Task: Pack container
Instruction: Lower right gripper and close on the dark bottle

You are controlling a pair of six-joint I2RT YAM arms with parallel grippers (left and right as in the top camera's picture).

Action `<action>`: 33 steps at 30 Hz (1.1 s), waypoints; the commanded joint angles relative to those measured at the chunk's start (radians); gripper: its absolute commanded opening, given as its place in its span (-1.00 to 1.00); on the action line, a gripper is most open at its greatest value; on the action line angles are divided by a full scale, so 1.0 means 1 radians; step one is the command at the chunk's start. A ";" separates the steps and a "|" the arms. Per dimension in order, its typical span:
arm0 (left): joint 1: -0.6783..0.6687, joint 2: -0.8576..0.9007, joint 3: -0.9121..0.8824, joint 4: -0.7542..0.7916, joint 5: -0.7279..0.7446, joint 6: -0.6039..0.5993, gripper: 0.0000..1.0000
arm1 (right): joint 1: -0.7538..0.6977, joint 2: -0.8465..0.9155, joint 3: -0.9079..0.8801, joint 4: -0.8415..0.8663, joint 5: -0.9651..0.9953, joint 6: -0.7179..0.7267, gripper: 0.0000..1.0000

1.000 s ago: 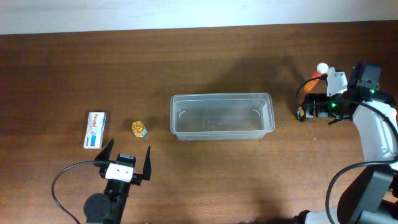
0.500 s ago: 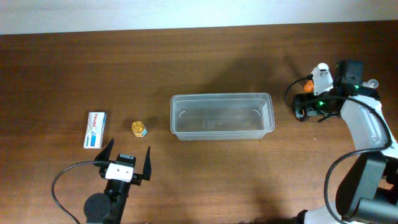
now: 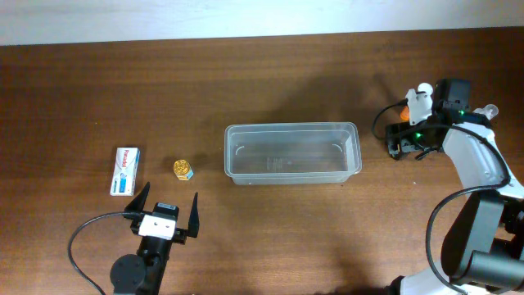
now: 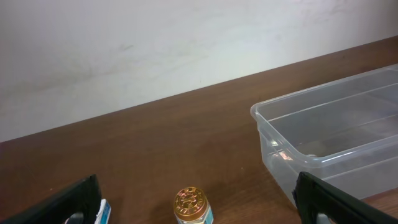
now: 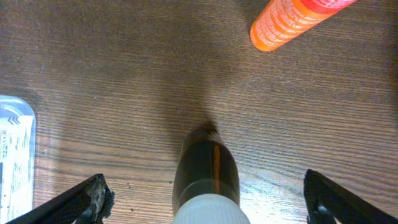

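Left pincer [image 3: 170,198] sits at the near edge of the counter [image 3: 270,74], fingers spread wide with nothing between them. From overhead I see the container [image 3: 292,126] mid-counter, with nothing in it that I can see. A white box [image 3: 124,170] and a small gold-capped bottle [image 3: 182,169] lie to its left, just ahead of that pincer. The right pincer [image 3: 399,141] is off the container's right end, beside an orange tube [image 3: 404,104].

On the left wrist camera, the left pincer frames the gold-capped bottle, and the container is ahead to the right.

On the right wrist camera, the right pincer's fingers gape wide around a dark bottle with a white cap [image 5: 208,171], touching neither side. The orange tube lies beyond it, and the container's corner [image 5: 15,155] is at the left edge.
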 commanded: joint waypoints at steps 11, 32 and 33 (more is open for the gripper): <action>0.008 -0.007 -0.006 -0.001 0.010 0.016 0.99 | -0.001 0.045 0.011 0.014 0.016 -0.022 0.68; 0.008 -0.007 -0.006 -0.001 0.010 0.016 0.99 | -0.001 0.061 0.011 0.045 0.016 -0.021 0.11; 0.008 -0.007 -0.006 -0.001 0.010 0.016 0.99 | -0.001 0.061 0.011 0.045 0.016 -0.021 0.11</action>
